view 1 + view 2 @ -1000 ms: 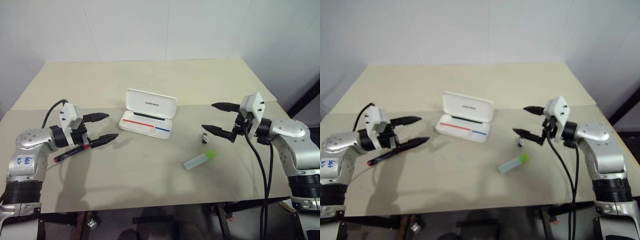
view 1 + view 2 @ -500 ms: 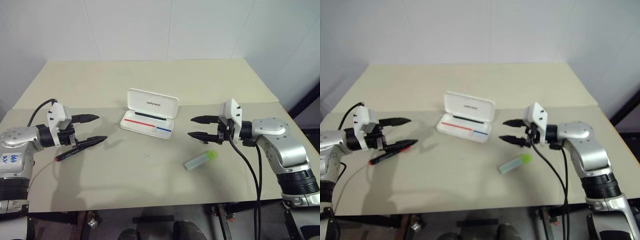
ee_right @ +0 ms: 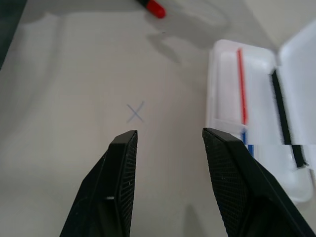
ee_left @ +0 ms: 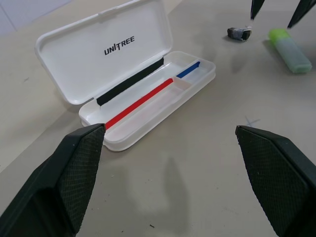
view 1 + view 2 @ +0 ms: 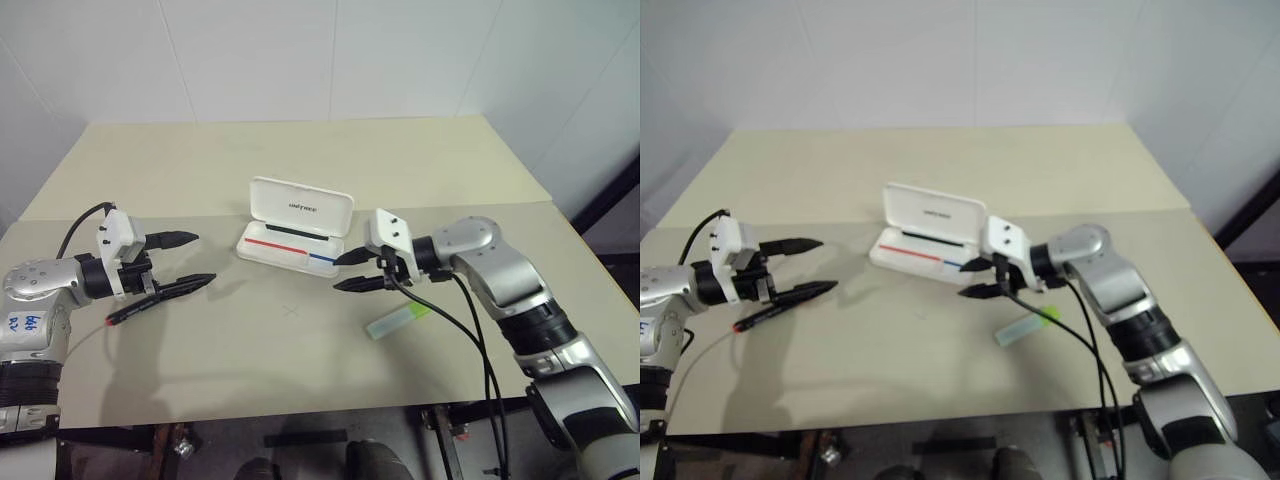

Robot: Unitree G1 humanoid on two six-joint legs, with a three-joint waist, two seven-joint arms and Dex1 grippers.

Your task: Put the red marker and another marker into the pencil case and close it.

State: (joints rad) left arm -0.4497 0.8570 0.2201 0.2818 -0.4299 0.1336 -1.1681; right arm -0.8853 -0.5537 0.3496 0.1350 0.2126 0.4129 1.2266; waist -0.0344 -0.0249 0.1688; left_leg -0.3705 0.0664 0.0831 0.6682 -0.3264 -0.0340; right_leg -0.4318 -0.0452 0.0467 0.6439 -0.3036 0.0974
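From the head camera, the left gripper (image 5: 186,260) has its two black fingers spread wide with nothing between them. The red marker (image 5: 135,304) lies on the table (image 5: 300,370) just under the lower finger, its red end pointing away from the fingertips; whether the finger touches it, I cannot tell. The right gripper (image 5: 349,270) has its fingers parted by a moderate gap, holding nothing, with the tips just beside the near right corner of the pencil case (image 5: 293,234). The case sits open, lid upright at the back, a red and blue stripe along its tray. The pale green marker (image 5: 399,321) lies flat on the table below and behind those fingertips, apart from them, lime cap pointing away from the case.

Through the left wrist camera, the two fingers (image 4: 74,177) stand far apart and empty. Well beyond the gap between them lies the open white case (image 4: 128,79), its lid showing dark logo lettering, a black strip at the hinge and the red and blue stripe inside. Past it are the green marker (image 4: 291,52) and a small dark and silver clip (image 4: 239,33).

Through the right wrist camera, the fingers (image 3: 116,187) are partly open on bare table. A faint pencilled cross (image 3: 135,112) lies just ahead of their tips, the case's tray (image 3: 247,113) lies beside one finger, and the marker's red tip (image 3: 154,7) is far ahead.
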